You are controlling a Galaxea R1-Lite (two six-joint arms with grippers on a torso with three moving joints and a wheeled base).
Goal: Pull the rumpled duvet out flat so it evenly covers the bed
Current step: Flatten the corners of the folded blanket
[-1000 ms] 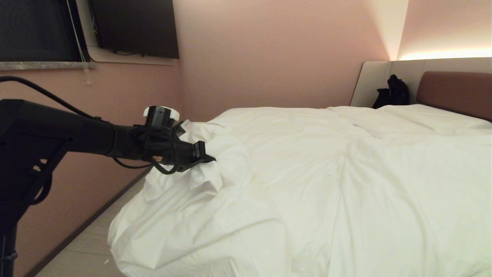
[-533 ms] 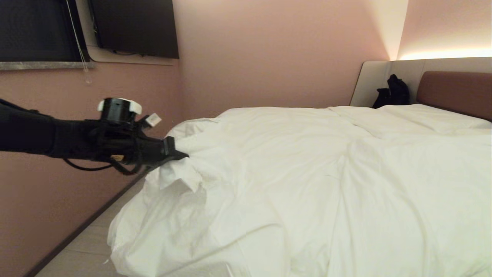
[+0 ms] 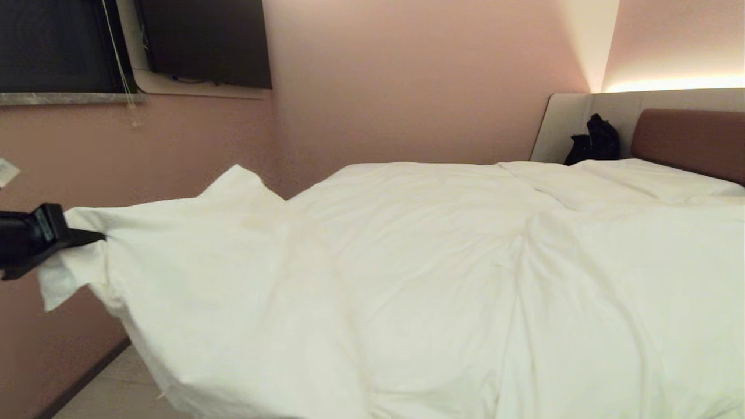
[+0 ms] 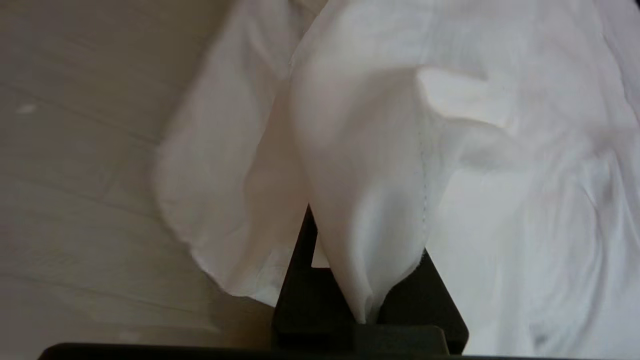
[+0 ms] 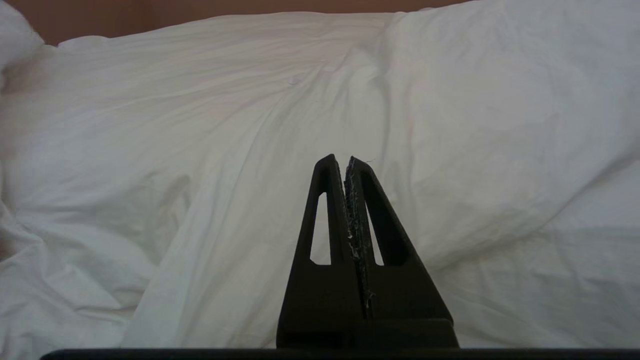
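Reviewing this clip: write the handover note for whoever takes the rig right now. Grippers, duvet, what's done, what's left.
Left gripper: shut on a corner of the duvet, held out past the bed's left side, above the floor.
Right gripper: shut, empty, parked over the duvet.
Done: left corner stretched out, middle fairly flat.
Left: lay that corner down on the bed, release, smooth remaining wrinkles and check the overhang is even.

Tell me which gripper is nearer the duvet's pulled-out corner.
Left. The left gripper is clamped on that corner of the duvet; the right gripper hangs shut over the duvet elsewhere, holding nothing.
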